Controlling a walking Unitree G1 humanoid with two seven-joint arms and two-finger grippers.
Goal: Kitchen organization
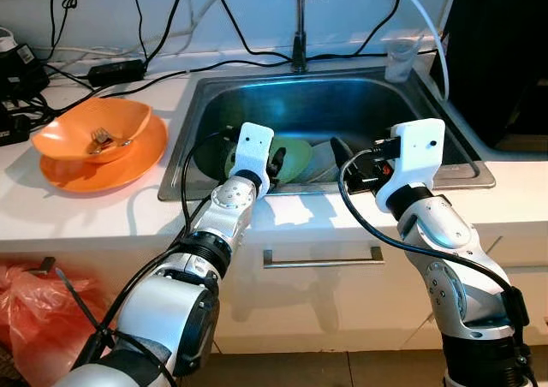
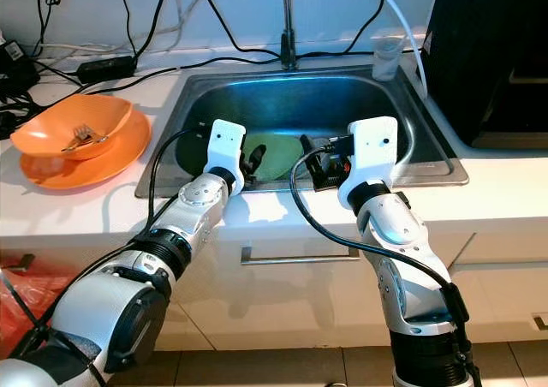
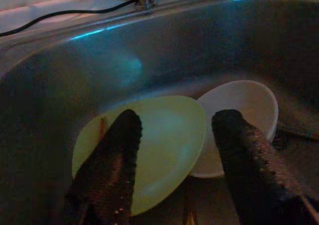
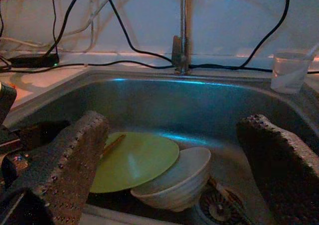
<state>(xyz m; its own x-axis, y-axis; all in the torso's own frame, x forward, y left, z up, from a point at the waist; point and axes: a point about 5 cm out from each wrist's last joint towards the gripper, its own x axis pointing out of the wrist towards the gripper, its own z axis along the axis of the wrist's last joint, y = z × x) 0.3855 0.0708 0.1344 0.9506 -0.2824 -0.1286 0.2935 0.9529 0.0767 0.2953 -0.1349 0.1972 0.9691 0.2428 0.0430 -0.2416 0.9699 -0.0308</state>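
Observation:
A light green plate (image 3: 159, 145) lies in the steel sink (image 1: 325, 104), with a thin wooden stick (image 4: 112, 144) on it. A white bowl (image 3: 239, 110) leans beside it, its rim tucked under the plate's edge. My left gripper (image 3: 174, 160) is open just above the green plate, one black finger (image 3: 112, 170) over the plate and the other (image 3: 249, 160) over the bowl. My right gripper (image 4: 174, 175) hovers open at the sink's front edge, pointing in at both dishes. Neither holds anything.
On the counter to the left, an orange bowl (image 1: 90, 130) with a fork (image 1: 103, 139) sits on an orange plate (image 1: 111, 171). Black cables and a power adapter (image 1: 116, 70) run behind. A faucet (image 1: 299, 27), a plastic cup (image 1: 400, 59) and a drain (image 4: 219, 207) are here too.

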